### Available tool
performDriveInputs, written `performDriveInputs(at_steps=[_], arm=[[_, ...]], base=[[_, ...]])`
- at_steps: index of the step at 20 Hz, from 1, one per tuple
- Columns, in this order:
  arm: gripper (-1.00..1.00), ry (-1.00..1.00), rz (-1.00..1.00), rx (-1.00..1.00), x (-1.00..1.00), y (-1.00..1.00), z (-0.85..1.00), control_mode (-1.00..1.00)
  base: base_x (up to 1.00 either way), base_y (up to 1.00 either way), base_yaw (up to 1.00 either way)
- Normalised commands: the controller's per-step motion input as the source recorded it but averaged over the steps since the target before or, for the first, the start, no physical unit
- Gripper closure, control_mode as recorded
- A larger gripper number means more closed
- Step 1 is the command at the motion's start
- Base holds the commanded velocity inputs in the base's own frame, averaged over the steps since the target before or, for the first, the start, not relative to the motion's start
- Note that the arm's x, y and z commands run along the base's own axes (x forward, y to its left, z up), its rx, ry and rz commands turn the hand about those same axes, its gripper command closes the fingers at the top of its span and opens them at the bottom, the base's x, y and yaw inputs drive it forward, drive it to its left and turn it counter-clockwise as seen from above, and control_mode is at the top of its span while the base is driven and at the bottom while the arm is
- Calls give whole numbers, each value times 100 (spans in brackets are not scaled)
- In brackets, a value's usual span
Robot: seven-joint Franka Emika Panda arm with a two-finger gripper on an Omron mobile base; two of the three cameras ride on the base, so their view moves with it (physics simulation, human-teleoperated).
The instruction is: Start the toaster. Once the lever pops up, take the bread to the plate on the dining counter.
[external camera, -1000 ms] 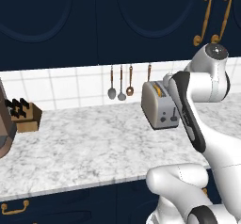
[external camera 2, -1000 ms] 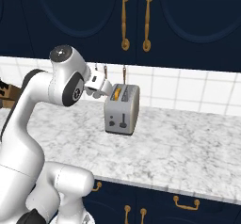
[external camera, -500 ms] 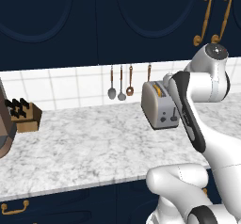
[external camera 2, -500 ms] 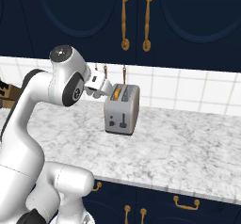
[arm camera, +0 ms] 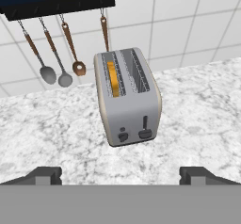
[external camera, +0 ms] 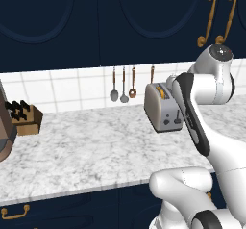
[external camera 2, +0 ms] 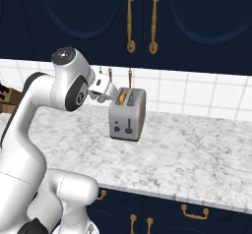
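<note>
The silver-grey toaster [external camera: 163, 108] [external camera 2: 127, 114] [arm camera: 128, 96] stands on the marble counter near the tiled wall, its knob end facing me. A strip of orange-tan bread [arm camera: 112, 78] [external camera 2: 121, 96] shows sunk in its left slot; the right slot looks empty. The lever knob [arm camera: 145, 133] sits at the low end of its track beside a small dial. My gripper [arm camera: 121, 175] [external camera 2: 106, 94] hovers above and in front of the toaster, open, fingertips [arm camera: 45, 175] wide apart with nothing between them. The plate and dining counter are out of view.
Several utensils [arm camera: 61, 58] [external camera: 123, 86] hang on the wall behind the toaster. A knife block [external camera: 26, 117] stands at the counter's far left. Dark navy cabinets with gold handles [external camera 2: 142, 19] hang overhead. Open marble counter [external camera: 96, 146] spreads left and right of the toaster.
</note>
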Motion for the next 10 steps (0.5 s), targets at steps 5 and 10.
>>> performDriveInputs(at_steps=[5,10], arm=[[-100,0,0,0,0,0,0,-100],[-100,0,0,0,0,0,0,-100]], base=[[0,0,0],[0,0,0]])
